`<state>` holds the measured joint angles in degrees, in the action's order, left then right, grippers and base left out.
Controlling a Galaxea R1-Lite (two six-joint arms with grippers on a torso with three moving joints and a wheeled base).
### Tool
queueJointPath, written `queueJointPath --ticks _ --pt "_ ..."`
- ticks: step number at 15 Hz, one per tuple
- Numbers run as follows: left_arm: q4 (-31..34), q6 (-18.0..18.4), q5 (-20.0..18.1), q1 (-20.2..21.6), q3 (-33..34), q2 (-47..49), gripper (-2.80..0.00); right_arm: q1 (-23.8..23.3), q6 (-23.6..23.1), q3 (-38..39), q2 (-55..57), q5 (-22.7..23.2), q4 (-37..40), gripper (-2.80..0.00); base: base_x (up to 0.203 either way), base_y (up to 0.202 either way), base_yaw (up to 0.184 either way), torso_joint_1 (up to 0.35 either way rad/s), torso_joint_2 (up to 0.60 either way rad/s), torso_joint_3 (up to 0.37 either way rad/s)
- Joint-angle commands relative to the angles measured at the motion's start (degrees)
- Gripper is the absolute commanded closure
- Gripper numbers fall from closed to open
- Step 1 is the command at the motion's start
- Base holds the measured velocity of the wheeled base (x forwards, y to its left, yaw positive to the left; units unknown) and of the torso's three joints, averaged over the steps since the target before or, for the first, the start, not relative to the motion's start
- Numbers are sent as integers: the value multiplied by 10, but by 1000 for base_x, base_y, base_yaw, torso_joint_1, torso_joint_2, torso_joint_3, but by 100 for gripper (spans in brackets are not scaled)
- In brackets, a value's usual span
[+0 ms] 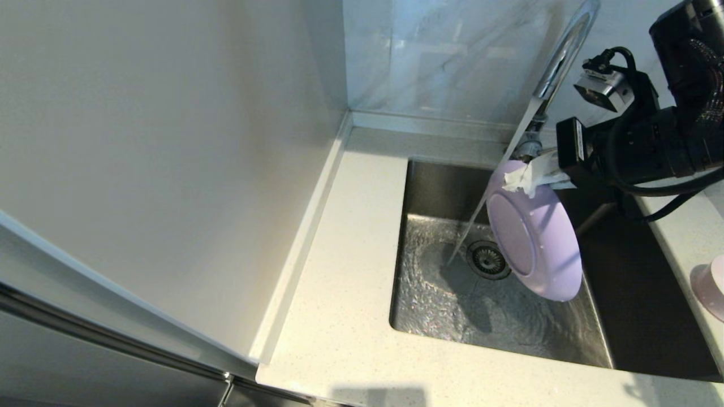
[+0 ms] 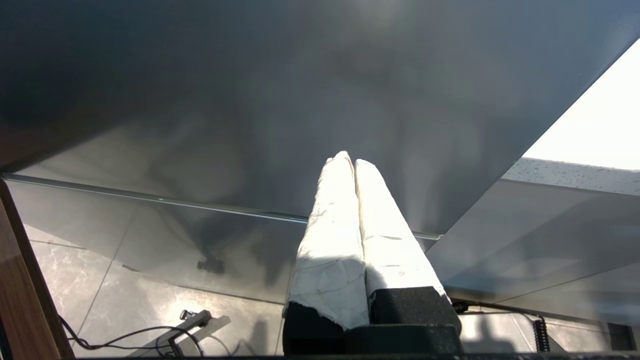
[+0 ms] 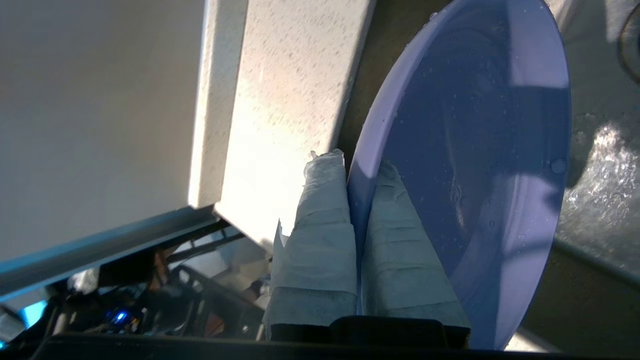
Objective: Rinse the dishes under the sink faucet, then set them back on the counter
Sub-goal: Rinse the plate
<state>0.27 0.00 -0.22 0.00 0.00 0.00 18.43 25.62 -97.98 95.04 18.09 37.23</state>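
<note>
Lilac plate [image 1: 534,232]: you have it hanging on edge over the sink [image 1: 430,305], beside the drain [image 1: 488,259] and just off the falling water [image 1: 498,175]; held near vertical, I judge, so rinse water sheds into the basin.
Right tool [image 3: 357,200]: clamped tight on the plate's upper rim below the faucet [image 1: 560,56], one padded finger on each face; droplets show on the plate's inner face.
Stream: runs from the faucet to the sink floor next to the drain, passing close by the plate's underside; you cannot tell from here whether it touches the plate.
Pink bowl [image 1: 710,285]: sits on the worktop [image 1: 350,271] at the sink's right side, well apart from the plate.
Left tool [image 2: 352,200]: parked away from the sink, padded fingers pressed together on nothing.
Step, as a judgement: you look to be mid-rinse or just finishing with the plate; it is not yet back on the worktop.
Risk: a wet rim held by the edge alone may slip, so keep the plate over the sink.
</note>
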Motion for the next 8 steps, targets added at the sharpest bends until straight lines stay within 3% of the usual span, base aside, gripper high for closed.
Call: queueJointPath --ticks 1,3,6,8 --pt "0 0 0 0 0 0 0 0 3 -21 24 -28 -1 0 0 0 0 0 0 0" --pt "0 0 0 0 0 0 0 0 12 -37 44 -73 -20 0 0 0 0 0 0 0" --pt "0 0 0 0 0 0 0 0 78 -90 74 -131 -22 0 0 0 0 0 0 0" --pt "0 0 0 0 0 0 0 -2 98 -100 81 -157 -22 0 0 0 0 0 0 0"
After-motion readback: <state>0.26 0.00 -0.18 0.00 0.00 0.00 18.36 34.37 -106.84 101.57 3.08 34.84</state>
